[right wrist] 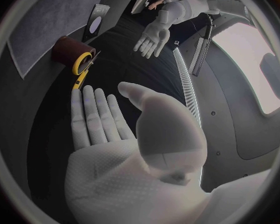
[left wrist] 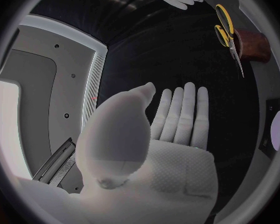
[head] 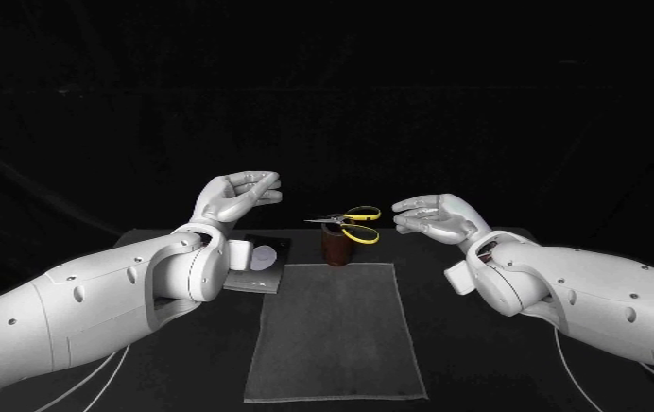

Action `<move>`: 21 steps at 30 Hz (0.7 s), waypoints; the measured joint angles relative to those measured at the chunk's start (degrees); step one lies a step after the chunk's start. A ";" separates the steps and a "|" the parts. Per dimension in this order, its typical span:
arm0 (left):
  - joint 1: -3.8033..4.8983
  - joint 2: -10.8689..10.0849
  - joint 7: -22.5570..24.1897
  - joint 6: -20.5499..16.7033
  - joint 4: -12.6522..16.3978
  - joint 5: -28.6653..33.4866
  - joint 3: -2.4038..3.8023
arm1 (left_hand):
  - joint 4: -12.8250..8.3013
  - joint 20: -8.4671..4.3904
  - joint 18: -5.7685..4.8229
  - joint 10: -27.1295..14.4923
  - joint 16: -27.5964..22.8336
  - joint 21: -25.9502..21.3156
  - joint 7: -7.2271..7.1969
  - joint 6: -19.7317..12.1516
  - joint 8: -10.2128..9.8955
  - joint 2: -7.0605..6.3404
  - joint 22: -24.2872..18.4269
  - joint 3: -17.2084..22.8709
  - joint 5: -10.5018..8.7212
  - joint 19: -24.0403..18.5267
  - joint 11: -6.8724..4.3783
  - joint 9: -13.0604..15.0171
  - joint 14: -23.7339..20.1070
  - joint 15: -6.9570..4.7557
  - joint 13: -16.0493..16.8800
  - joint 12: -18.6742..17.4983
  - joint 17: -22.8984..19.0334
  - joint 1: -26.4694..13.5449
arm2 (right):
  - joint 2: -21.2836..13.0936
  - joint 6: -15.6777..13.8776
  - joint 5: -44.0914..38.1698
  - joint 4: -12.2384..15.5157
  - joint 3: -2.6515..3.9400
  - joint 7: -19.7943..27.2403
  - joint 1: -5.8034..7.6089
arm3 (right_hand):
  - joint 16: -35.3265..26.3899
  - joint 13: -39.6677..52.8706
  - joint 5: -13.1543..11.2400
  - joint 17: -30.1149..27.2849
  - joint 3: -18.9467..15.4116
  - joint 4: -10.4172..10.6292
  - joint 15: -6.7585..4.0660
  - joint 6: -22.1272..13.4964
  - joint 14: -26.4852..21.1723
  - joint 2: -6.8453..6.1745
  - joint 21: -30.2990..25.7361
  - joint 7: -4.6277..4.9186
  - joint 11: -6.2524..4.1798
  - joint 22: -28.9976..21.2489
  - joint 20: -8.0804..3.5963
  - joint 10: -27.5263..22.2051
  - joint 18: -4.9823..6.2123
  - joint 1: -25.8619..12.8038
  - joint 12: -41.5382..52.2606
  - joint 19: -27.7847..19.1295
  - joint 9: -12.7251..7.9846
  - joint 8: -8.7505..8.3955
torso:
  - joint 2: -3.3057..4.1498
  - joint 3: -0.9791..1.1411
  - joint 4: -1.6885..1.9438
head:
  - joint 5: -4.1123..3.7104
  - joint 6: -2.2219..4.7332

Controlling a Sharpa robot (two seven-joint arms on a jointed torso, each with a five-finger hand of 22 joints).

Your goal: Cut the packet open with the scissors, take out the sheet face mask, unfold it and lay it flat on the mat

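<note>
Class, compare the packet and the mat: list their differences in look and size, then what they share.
The packet is dark with a pale oval; the mat is plain grey. The packet is much smaller than the long mat. Both lie flat on the black table.

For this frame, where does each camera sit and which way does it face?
Head view: on the robot's head, looking down at mat, packet and scissors; both arms, left hand and right hand, show.
Left wrist view: behind the left hand, facing past its palm toward scissors and brown holder.
Right wrist view: behind the right hand, facing scissors, brown holder, packet.
Shared: both wrist views show the scissors and the opposite hand.
</note>
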 measured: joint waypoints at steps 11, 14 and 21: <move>-0.01 -0.92 -1.48 2.24 0.35 -2.22 -0.02 | -3.88 -2.98 -0.01 7.99 7.77 7.09 -1.74 3.58 5.02 -0.37 3.33 6.26 0.00 5.64 -2.26 4.20 5.33 -2.69 0.62 0.67 5.68 2.36 | -0.72 1.72 -10.90 -0.61 0.16 -5.70 1.15 | 5.01 0.37 0.35 6.41 1.00 -4.68 -5.48 9.00 15.34 0.17 14.27 0.00 -4.20 7.75 -5.76 13.59 -0.05 2.72 -0.71 10.36 2.88 2.62 | 0.02 -0.03 0.17 | -0.14 0.07; -0.02 -1.49 -2.06 3.25 0.67 -3.00 -0.03 | -4.22 -3.59 -0.01 8.18 10.10 9.68 -1.89 2.66 6.09 -1.35 4.83 6.48 0.00 6.26 -2.45 5.46 5.22 -2.81 0.66 0.67 7.39 0.97 | -0.42 4.49 -16.07 -0.85 0.19 -8.62 2.37 | 5.96 0.37 0.47 8.43 0.25 -4.37 -6.21 9.31 18.35 -0.39 17.76 0.02 -4.65 10.11 -6.52 14.92 -0.05 1.67 -1.72 10.53 3.02 1.78 | 0.07 -0.04 0.19 | -0.23 0.08; -0.01 -4.35 -3.14 6.73 3.42 -5.01 -0.04 | -3.37 -5.15 -0.04 7.16 13.57 14.97 -1.41 -0.04 6.12 -3.56 7.49 4.92 0.00 10.11 -1.88 6.75 4.73 -3.10 0.66 -0.18 10.18 -2.44 | 0.96 10.80 -31.37 -1.69 0.33 -15.60 6.90 | 6.66 0.29 1.23 11.27 -0.50 -2.97 -7.01 8.06 20.77 -2.08 19.18 0.22 -4.65 10.84 -6.79 14.92 0.10 -0.94 -3.09 12.58 3.24 0.23 | 0.35 -0.12 0.24 | -0.51 -0.22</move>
